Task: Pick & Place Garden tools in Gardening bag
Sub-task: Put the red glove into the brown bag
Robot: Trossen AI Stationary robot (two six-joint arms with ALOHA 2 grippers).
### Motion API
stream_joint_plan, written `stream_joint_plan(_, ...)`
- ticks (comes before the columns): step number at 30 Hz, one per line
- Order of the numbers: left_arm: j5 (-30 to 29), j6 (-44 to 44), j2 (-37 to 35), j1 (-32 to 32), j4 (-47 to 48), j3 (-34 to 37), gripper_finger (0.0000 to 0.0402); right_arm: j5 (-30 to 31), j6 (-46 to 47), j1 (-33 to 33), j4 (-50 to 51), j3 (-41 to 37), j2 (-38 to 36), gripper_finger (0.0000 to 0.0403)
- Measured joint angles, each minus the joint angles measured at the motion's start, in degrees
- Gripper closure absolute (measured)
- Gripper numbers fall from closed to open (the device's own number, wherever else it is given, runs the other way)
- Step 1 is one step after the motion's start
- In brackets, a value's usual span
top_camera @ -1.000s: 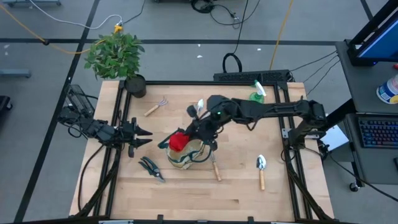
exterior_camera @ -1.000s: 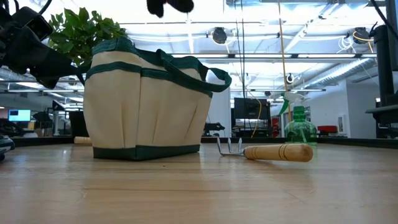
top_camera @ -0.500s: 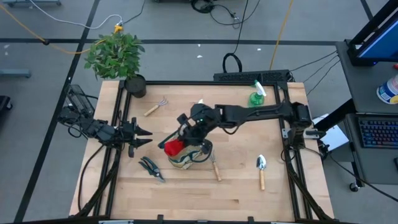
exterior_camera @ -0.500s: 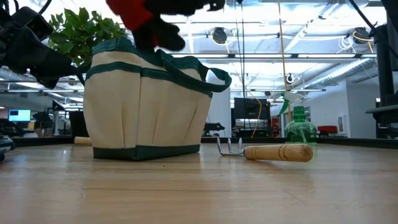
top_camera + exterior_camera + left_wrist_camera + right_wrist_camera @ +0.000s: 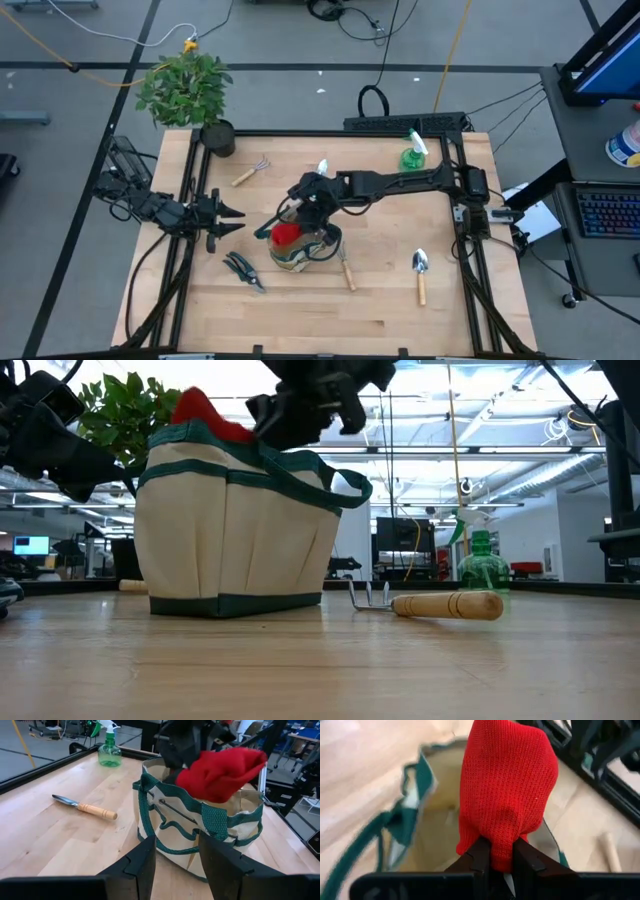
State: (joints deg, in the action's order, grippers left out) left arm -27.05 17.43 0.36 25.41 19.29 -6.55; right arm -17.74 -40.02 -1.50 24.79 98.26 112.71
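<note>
The beige gardening bag [image 5: 306, 248] with green trim stands mid-table; it also shows in the low view [image 5: 235, 525] and the left wrist view [image 5: 200, 837]. My right gripper [image 5: 501, 860] is shut on a red glove [image 5: 507, 785] right above the bag's opening [image 5: 285, 233]. My left gripper [image 5: 228, 222] is open and empty, left of the bag. A rake [image 5: 250, 170], pruning shears [image 5: 243, 268], two trowels [image 5: 420, 268] [image 5: 347, 268] and a green spray bottle [image 5: 413, 150] lie or stand on the table. My right gripper pinches one end of the red glove [image 5: 492, 857] between its two fingers. The fingers come slanting down from the table's right. The glove sticks out ahead of the fingers over the bag's mouth, its free end [image 5: 215, 790] at the bag's left rim.
A potted green plant [image 5: 185, 88] in a black pot [image 5: 217, 137] stands at the far left corner. The table's black frame [image 5: 455, 215] runs along its edges. Bare wood lies along the near edge [image 5: 330, 320].
My right gripper has gone down and a little toward the table's left with the red glove, staying shut on it. The glove has come from high above the bag down to the level of its rim.
</note>
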Motion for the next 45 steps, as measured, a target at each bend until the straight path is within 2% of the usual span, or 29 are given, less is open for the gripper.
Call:
stream_joint_plan(9,-0.02,-4.28,0.02,0.0,0.02,-0.02,0.0247,2.84,-1.24,0.07,5.16,0.0,0.0,0.0368)
stream_joint_plan(19,0.0,-4.24,0.02,0.0,0.02,0.0,0.0247,2.93,-1.16,0.11,3.76,0.02,-0.02,0.0365)
stream_joint_plan(23,0.0,-4.24,0.01,0.02,0.02,-0.02,0.0247,3.56,1.63,0.13,4.17,0.01,-0.02,0.0363)
stream_joint_plan(27,0.0,-4.22,0.0,0.02,0.02,-0.02,0.0247,6.0,1.77,0.73,4.66,0.02,-0.02,0.0348)
stream_joint_plan(45,0.0,-4.1,0.0,0.0,0.02,-0.02,0.0247,7.06,1.43,1.68,5.29,0.02,-0.02,0.0287)
